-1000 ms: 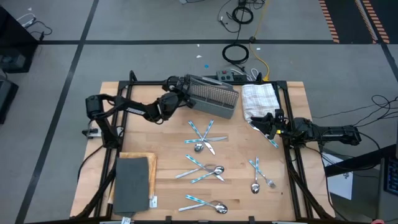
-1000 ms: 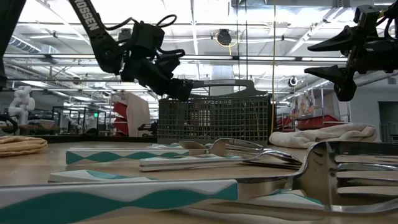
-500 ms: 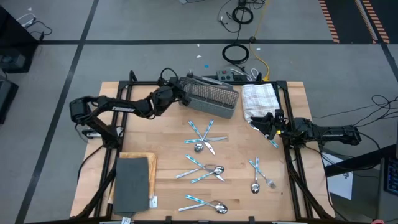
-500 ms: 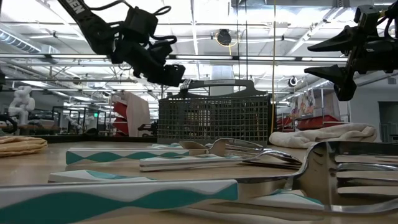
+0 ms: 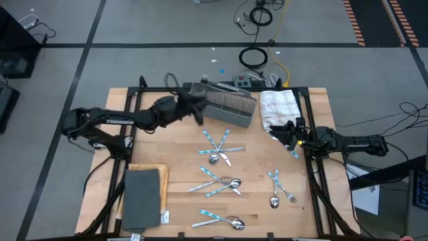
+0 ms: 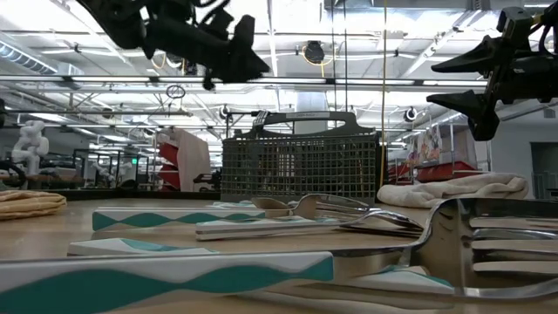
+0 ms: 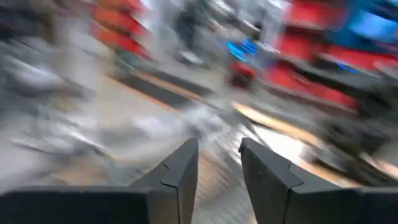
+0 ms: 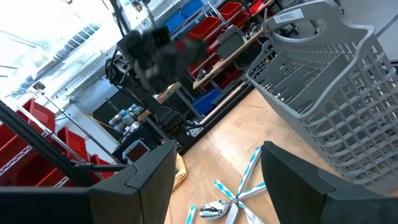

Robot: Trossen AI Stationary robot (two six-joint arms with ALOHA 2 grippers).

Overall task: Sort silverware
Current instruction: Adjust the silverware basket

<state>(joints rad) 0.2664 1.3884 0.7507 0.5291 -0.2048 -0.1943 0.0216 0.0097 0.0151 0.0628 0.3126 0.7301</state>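
Note:
The silverware lies loose on the wooden table in several small heaps: one (image 5: 218, 144) just in front of the grey mesh caddy (image 5: 225, 104), one (image 5: 219, 184) mid-table, one (image 5: 222, 219) at the near edge, one (image 5: 281, 188) to the right. A single piece (image 5: 293, 153) lies by the right arm. My left gripper (image 5: 198, 102) hangs high above the caddy's left end (image 6: 228, 166), pointing about level, open with nothing between its fingers (image 7: 186, 168). My right gripper (image 5: 286, 130) waits open at the table's right, beside the towel.
A white folded towel (image 5: 277, 107) lies at the far right beside the caddy. A dark grey mat on a wooden board (image 5: 142, 196) sits at the near left. A power strip and cables (image 5: 251, 80) lie just past the far edge.
My left gripper has risen from the top rim of the caddy's left end to well above it, rolling and tipping up toward level as it rose, while the arm stretched out toward the table's left edge. The caddy and the silverware on the table have stayed put.

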